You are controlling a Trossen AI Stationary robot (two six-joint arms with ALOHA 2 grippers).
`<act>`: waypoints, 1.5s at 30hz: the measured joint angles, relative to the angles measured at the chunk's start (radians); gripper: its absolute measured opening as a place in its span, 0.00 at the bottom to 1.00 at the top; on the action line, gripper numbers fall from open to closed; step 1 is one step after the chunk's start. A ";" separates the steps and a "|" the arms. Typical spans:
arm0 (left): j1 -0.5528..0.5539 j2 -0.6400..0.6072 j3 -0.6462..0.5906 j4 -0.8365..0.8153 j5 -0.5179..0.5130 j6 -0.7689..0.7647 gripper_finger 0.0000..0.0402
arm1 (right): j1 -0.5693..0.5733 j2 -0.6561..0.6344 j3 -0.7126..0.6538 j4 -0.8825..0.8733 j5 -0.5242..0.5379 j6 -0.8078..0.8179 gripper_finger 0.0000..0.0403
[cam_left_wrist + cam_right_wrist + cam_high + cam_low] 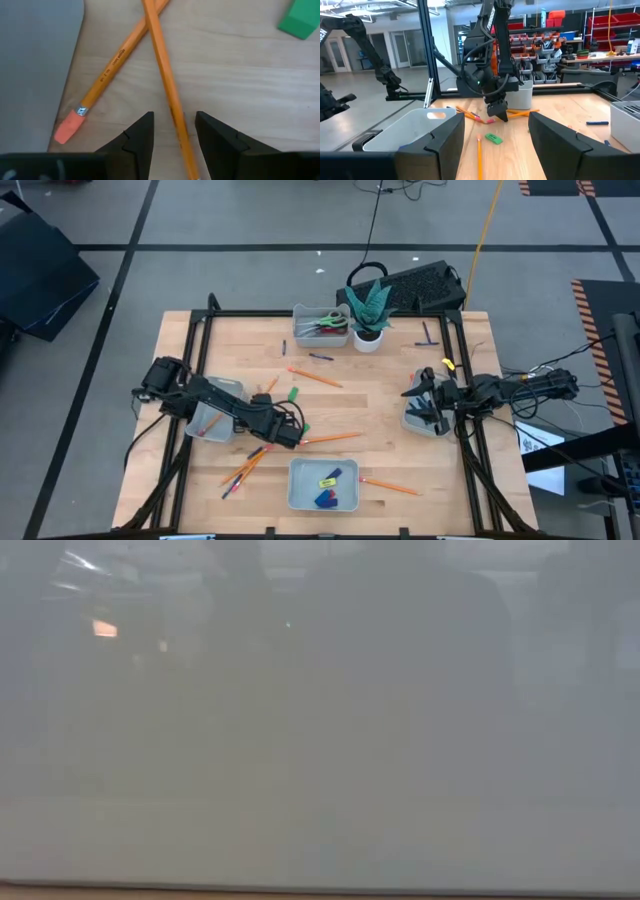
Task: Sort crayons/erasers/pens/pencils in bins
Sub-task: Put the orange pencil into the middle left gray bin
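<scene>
Two pencils crossed under the left gripper; pick not yet made.

Left gripper is lowered to the table just right of the left bin, fingers parted and astride one pencil, nothing clamped. A second pencil is crossed beneath it, its pink eraser end beside the bin edge. One green eraser lies near. Step judged: grasping a pencil for sorting. Next move calls for closing on the straddled pencil alone, then lifting clear of the crossed one. Right gripper is held open over the right bin, empty. Near bin holds erasers. Low view is fogged; nothing is read from it.
</scene>
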 joint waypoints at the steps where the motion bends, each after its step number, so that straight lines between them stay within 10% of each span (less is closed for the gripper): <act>1: 0.000 0.001 0.000 0.005 0.000 0.000 0.38 | 0.000 0.000 0.000 0.000 0.000 0.000 0.53; 12: -0.002 0.002 0.000 0.026 -0.045 0.013 0.04 | 0.000 0.000 -0.001 0.000 0.000 0.000 0.53; 32: -0.009 -0.454 0.001 -0.215 -0.339 0.400 0.08 | 0.000 0.000 -0.001 0.000 0.000 -0.001 0.53; 45: -0.197 -0.521 -0.068 -0.554 0.035 0.209 0.05 | 0.000 0.000 -0.001 0.000 0.000 -0.001 0.53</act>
